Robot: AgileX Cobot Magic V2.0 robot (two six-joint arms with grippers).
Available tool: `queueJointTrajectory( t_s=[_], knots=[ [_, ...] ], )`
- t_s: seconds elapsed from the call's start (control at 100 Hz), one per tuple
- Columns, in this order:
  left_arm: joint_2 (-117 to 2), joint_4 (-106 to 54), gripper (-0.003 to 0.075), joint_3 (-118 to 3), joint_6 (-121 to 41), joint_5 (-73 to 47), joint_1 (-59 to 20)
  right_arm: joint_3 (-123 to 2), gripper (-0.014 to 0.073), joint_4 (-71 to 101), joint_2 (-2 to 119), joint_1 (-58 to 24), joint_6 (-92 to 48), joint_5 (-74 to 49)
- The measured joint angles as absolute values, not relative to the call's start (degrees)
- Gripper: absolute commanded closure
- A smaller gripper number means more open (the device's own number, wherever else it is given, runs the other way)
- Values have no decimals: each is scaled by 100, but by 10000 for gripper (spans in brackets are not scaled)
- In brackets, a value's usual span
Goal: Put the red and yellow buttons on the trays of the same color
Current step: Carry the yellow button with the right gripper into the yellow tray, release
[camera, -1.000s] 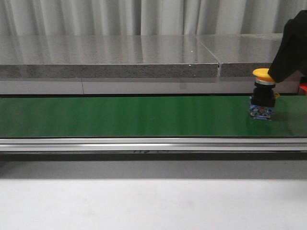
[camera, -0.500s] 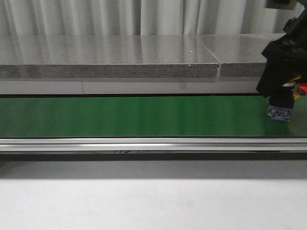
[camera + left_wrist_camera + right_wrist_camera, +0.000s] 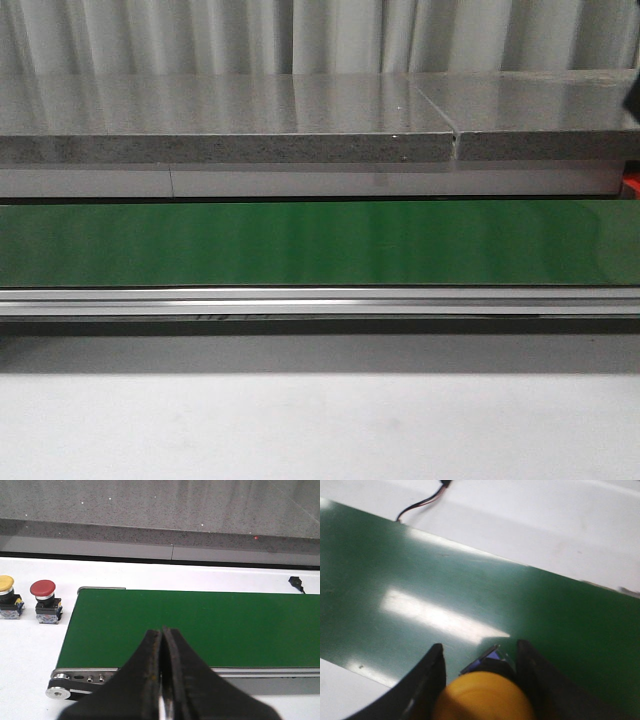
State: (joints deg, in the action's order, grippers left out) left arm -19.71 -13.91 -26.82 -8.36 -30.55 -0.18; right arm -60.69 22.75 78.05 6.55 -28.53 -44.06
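Note:
In the right wrist view a yellow button (image 3: 482,697), with a black and blue base, sits between the fingers of my right gripper (image 3: 480,647). The gripper is shut on it above the green conveyor belt (image 3: 420,580). My left gripper (image 3: 162,630) is shut and empty, and hangs over the near edge of the belt (image 3: 200,625). A red button (image 3: 43,588) and a second yellow button (image 3: 5,583) stand on the white table beside the belt's end. In the front view the belt (image 3: 300,245) is bare. The trays are out of view.
A grey stone ledge (image 3: 230,120) runs behind the belt, and a metal rail (image 3: 300,300) runs along its front. A black cable (image 3: 422,502) lies on the white table past the belt. A small red sliver (image 3: 632,185) shows at the right edge; I cannot tell what it is.
The right gripper came down over the yellow button on the belt's right end, closed on it and carried it out of the front view. The belt there is now bare.

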Motion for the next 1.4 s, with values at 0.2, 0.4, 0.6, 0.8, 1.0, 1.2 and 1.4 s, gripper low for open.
queueJointTrajectory(
  t_s=[0.2,0.4,0.6,0.8,1.0,1.2,1.4],
  knots=[
    [-1971,-1391,739,-2682,-836,-3055,-18,-6069,606,1520,7252,1754,-2020,-5078],
    [-1971,-1391,739,-2682,-836,-3055,-18,-5726,606,1337,6925,2670,-1608,-5087],
    [-1971,-1391,739,-2682,-836,-3055,-18,-5012,606,1337,6900,3349,-1282,-4460],
    [-1971,-1391,739,-2682,-836,-3055,-18,-4312,606,1325,6900,3849,-1005,-3558],
    [-1971,-1391,739,-2682,-836,-3055,-18,-3779,606,1338,6992,3874,-973,-2974],
    [-1971,-1391,739,-2682,-836,-3055,-18,-3724,606,1357,7339,3874,-973,-2621],
    [-1971,-1391,739,-2682,-836,-3055,-18,-3724,606,1371,7777,3874,-964,-2341]
  ],
)
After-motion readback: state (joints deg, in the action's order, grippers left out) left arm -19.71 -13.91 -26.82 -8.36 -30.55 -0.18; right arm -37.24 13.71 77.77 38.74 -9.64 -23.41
